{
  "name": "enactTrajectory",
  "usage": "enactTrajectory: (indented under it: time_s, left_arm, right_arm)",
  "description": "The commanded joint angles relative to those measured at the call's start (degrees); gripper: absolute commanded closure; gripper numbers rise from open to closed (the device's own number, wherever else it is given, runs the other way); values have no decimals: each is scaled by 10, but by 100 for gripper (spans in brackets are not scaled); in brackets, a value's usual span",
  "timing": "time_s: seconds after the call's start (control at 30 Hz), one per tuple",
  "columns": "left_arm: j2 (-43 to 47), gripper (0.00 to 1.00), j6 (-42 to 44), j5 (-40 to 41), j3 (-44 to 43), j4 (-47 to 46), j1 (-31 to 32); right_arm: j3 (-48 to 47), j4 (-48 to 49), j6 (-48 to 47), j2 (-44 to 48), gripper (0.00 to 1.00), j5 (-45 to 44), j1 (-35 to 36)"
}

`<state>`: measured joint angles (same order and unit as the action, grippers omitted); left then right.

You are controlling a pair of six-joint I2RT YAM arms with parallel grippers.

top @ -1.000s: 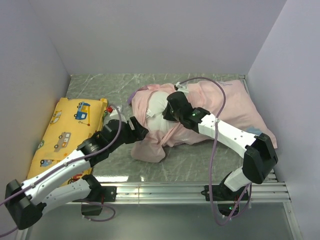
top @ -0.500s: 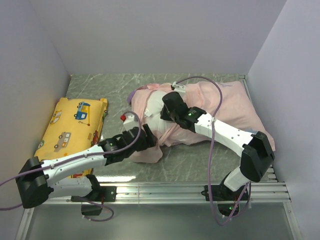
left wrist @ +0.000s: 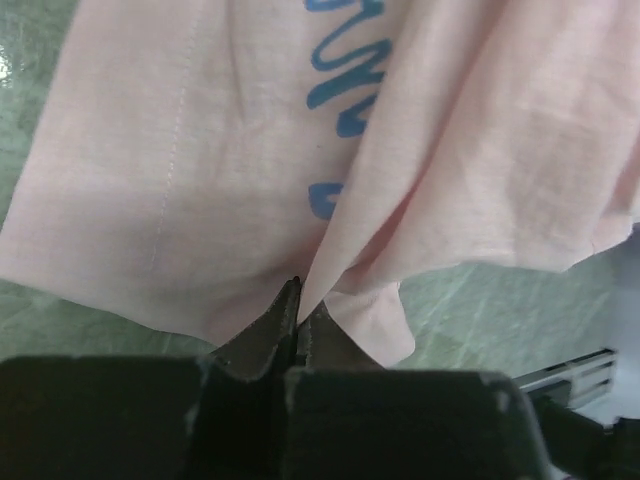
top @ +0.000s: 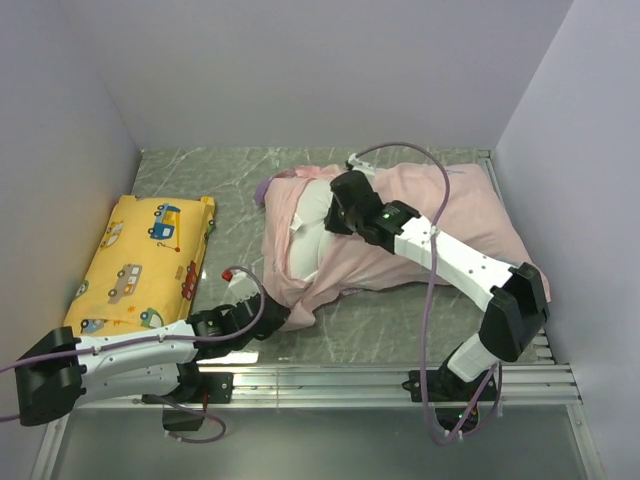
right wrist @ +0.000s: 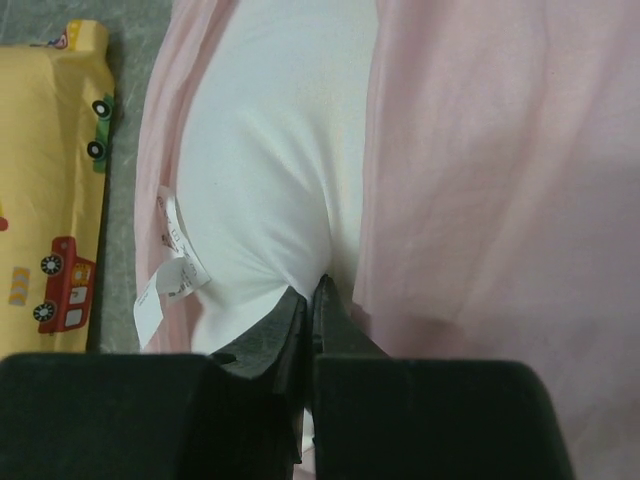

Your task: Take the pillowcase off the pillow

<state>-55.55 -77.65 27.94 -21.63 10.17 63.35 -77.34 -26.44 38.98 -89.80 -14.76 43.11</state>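
- The left gripper [left wrist: 298, 312] had its black jaws pinched together on a fold at the near hem of the thin, pale pink fabric pillowcase [left wrist: 190, 150]. The cloth fanned out from the tips with blue print showing through.
- The right gripper [right wrist: 312, 292] was clamped shut on a pucker of the big, plain white stuffed pillow [right wrist: 270, 140], just beside its small white care label [right wrist: 172, 262].
- From above, the pillow lay across the far middle of the green marbled table [top: 200, 175]. A white strip toward its left end was bared and the rest was inside the pillowcase, which spread off to the right.
- A yellow cushion printed with little vehicles [top: 135, 260] lay well apart at the left.
- To my eye the step in hand was the pull-off. The right arm should anchor the pillow while the left draws the hem away from it, slow and low over the table.
- A jerk might slip the thin cloth from the tips. If the anchoring pinch gave way, the pillow would likely drag along with its cover.
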Motion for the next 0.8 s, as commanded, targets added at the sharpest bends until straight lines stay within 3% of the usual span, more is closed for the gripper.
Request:
enactTrajectory:
  time_s: [0.0,0.23,0.43,0.67,0.77]
  left_arm:
    - [14,100,-37,7,29,10,-19]
    - [22,99,-28,-39,91,-56,-89]
    - [15,100,-3,-66,90,-93,-148]
    - [74,99,72,-116,71,-67,-282]
    - [49,99,86,-114,46,-64,-312]
  right_arm:
    - [-28,53,5,83,100,-5,-36]
    - [21,54,7,178,100,64,-121]
    - [44,45,3,224,100,114,-131]
    - [217,83,7,286,100,142,-130]
    - [310,148,27,310,100,151,-119]
